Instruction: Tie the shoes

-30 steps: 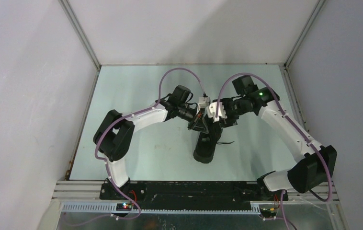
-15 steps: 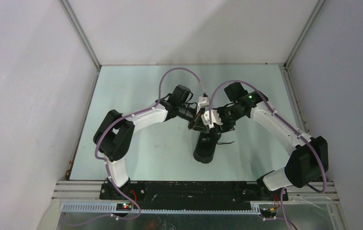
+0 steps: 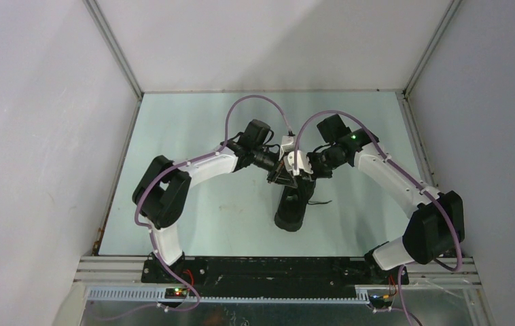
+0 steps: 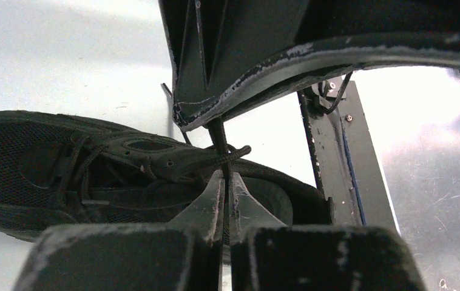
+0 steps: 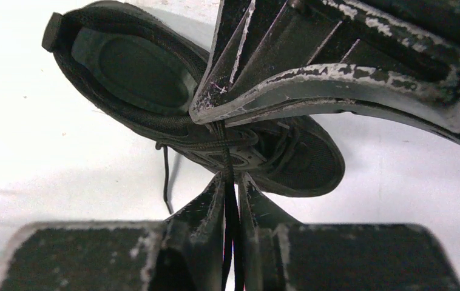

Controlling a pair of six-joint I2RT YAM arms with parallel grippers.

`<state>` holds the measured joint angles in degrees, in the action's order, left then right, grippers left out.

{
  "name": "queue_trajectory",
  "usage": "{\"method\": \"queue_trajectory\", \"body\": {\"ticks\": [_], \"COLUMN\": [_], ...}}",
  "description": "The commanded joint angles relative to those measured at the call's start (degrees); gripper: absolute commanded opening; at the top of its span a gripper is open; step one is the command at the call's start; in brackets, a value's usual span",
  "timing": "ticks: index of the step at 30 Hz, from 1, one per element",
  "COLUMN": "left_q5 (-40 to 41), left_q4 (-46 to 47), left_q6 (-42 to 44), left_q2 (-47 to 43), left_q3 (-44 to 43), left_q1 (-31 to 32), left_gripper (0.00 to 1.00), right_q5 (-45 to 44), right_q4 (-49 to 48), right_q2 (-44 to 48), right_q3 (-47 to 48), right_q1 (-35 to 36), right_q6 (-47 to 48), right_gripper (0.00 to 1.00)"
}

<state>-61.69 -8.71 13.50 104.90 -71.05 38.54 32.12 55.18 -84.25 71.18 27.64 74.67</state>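
The black sneaker (image 3: 291, 209) lies mid-table, heel toward the arm bases; it also shows in the left wrist view (image 4: 64, 163) and the right wrist view (image 5: 136, 66). Both grippers meet tip to tip just above its lacing. My left gripper (image 4: 227, 179) (image 3: 280, 175) is shut on a thin black lace (image 4: 223, 159) that rises from the shoe's tongue. Facing it, my right gripper (image 5: 231, 179) (image 3: 298, 179) is shut on a doubled lace strand (image 5: 223, 151). Each wrist view shows the other gripper's fingers just above its own.
A loose lace end (image 3: 320, 202) (image 5: 165, 176) trails onto the pale table (image 3: 193, 210) to the shoe's right. Grey enclosure walls stand on three sides. The black base rail (image 4: 331, 151) runs along the near edge.
The right arm has lowered its gripper a little, and its jaws have gone from wide open to shut on the lace. The left arm and the shoe have stayed put.
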Motion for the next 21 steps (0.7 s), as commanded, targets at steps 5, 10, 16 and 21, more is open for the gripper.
{"method": "queue_trajectory", "body": {"ticks": [5, 10, 16, 21], "left_q5": [-1.71, -1.03, -0.68, -0.49], "left_q4": [1.93, 2.06, 4.03, 5.19], "left_q6": [-0.78, -1.2, -2.35, -3.42], "left_q2": [-0.1, -0.43, -1.52, -2.05], "left_q3": [0.19, 0.28, 1.8, 2.4], "left_q1": [-0.3, -0.36, -0.64, -0.71], "left_gripper": [0.0, 0.0, 0.05, 0.17], "right_q5": [2.84, 3.69, 5.81, 6.37], "right_q4": [1.17, 2.46, 1.66, 0.45], "right_q2": [-0.61, -2.33, -2.3, -2.06], "right_q3": [1.05, 2.48, 2.55, 2.55], "right_q1": [0.15, 0.09, -0.67, -1.33], "right_q6": [-8.2, -14.75, -20.49, -22.51], "right_gripper": [0.07, 0.01, 0.0, 0.0]}}
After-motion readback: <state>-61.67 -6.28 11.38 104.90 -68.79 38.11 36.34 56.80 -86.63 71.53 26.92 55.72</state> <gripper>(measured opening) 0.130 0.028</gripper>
